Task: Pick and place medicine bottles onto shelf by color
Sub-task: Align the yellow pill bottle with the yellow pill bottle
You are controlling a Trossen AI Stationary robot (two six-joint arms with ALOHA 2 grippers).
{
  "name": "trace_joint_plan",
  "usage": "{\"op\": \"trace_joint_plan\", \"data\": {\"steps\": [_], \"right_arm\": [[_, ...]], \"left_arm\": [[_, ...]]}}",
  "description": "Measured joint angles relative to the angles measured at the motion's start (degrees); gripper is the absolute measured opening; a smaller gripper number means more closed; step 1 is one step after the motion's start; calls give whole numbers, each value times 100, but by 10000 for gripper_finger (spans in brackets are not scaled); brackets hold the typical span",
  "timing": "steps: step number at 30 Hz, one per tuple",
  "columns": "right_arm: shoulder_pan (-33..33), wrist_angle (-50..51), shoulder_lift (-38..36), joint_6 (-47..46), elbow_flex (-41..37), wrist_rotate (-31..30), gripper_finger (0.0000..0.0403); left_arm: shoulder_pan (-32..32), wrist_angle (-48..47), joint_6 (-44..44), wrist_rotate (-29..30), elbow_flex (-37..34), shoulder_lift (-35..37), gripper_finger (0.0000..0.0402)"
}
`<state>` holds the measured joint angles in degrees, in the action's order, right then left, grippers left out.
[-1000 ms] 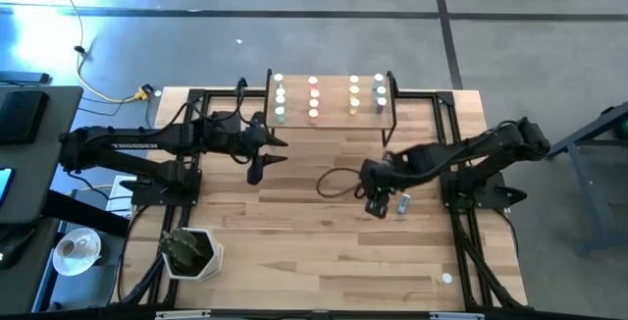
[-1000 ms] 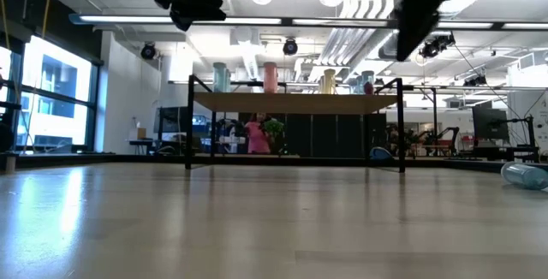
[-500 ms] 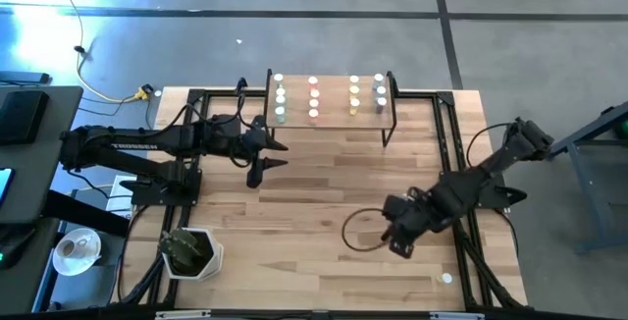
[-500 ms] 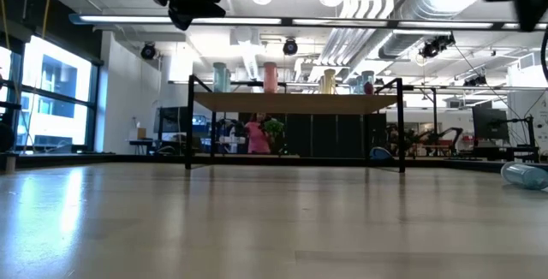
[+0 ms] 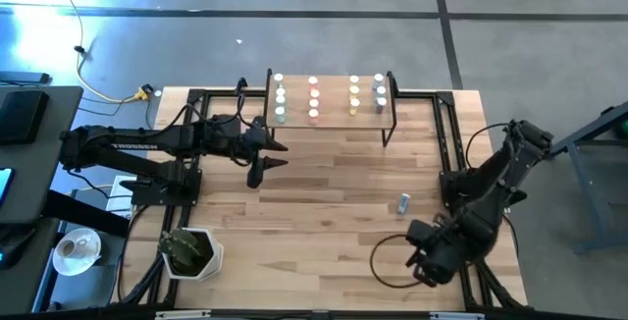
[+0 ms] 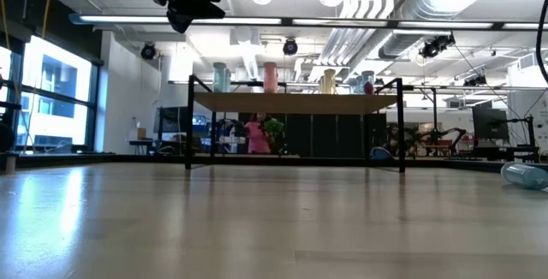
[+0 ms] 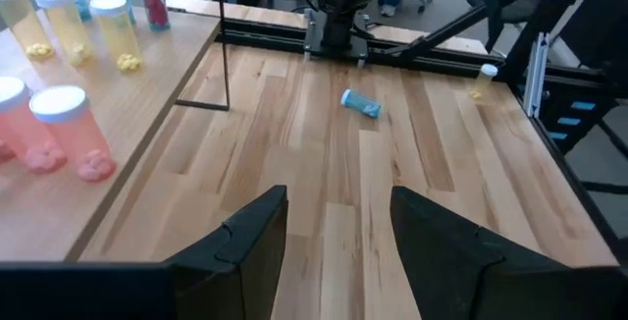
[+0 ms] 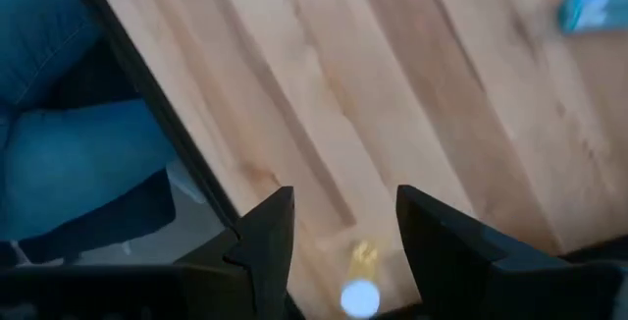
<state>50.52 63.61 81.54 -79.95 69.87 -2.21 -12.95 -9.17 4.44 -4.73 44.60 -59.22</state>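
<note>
The shelf (image 5: 330, 116) stands at the table's far edge on thin black legs. On it medicine bottles stand in rows: green (image 5: 280, 99), pink (image 5: 313, 97), yellow (image 5: 354, 96) and blue (image 5: 380, 94). A blue bottle (image 5: 403, 202) lies on its side on the tabletop, right of centre. A yellow bottle (image 8: 360, 295) with a white cap stands near the near right corner. My right gripper (image 8: 339, 251) hangs open above it, pointing down, and touches nothing. My left gripper (image 7: 339, 232) is open in the air left of centre, facing the table's right side.
Black frame rails (image 5: 454, 153) run along both sides of the table. A cable loop (image 5: 385, 261) hangs beside my right arm. A potted plant (image 5: 189, 251) stands at the near left. A person's blue-trousered leg (image 8: 59, 124) is just past the near edge.
My right gripper has swung from beside the lying blue bottle toward the table's near right corner, rolling as it went, and has left the low view. The blue bottle stays lying where it was.
</note>
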Motion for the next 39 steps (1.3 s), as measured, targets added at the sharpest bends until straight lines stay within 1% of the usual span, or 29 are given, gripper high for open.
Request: {"op": "trace_joint_plan", "data": {"steps": [6, 11, 15, 20, 23, 27, 32, 36, 39], "right_arm": [[497, -1, 61, -513, -2, 47, 174], [756, 53, 215, -860, -4, 389, 175], [1016, 46, 442, -1207, -4, 447, 175], [1244, 152, 638, -1661, -4, 1025, 175], [1401, 113, 646, -1904, -4, 973, 174], [1612, 81, 649, -2180, -4, 804, 174], [1867, -86, 651, -2406, -122, 394, 174], [1951, -127, 656, -2803, -378, 439, 174], [1965, -312, 658, -2916, -554, 425, 174]], "left_arm": [[33, 1, 302, 1, 0, 0, 172], [162, 2, 416, 0, 0, -2, 172], [275, 2, 606, 0, 0, -2, 172], [409, 7, 757, 27, 0, -2, 172], [478, 9, 770, 33, 0, -2, 172], [560, 11, 1000, 48, 0, -2, 172], [674, 11, 1145, 94, 0, -2, 172], [719, 15, 1149, 111, 0, -2, 172], [719, 54, 1177, 111, 0, -2, 172]]}}
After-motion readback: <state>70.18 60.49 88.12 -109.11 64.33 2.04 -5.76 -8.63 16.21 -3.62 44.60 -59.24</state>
